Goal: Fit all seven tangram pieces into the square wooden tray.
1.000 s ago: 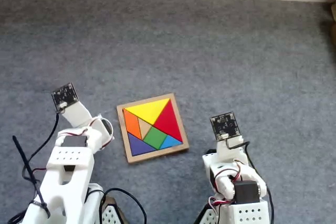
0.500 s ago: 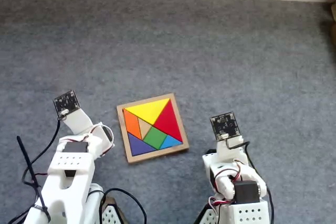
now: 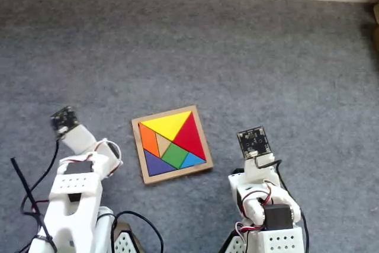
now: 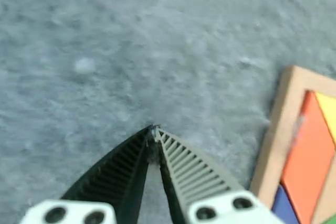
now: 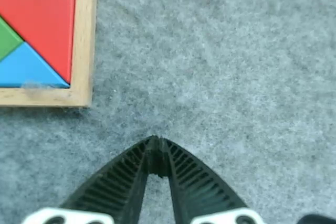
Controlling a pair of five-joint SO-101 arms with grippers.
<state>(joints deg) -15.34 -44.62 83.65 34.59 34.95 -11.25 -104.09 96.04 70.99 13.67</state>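
Seven coloured tangram pieces [image 3: 173, 141] fill the square wooden tray [image 3: 177, 174] on the grey table [image 3: 266, 57]. The tray lies right of the left fingers [image 4: 184, 163] and far-left of the right fingers [image 5: 126, 177]. Both pairs are clenched and empty.

High view: fixed overhead, looking down over the surface [image 3: 266, 57] | left wrist: close, low, looking past left tool [image 4: 154, 132] | right wrist: likewise past right tool [image 5: 156, 142] | all three share tray [image 3: 177, 173] rim.
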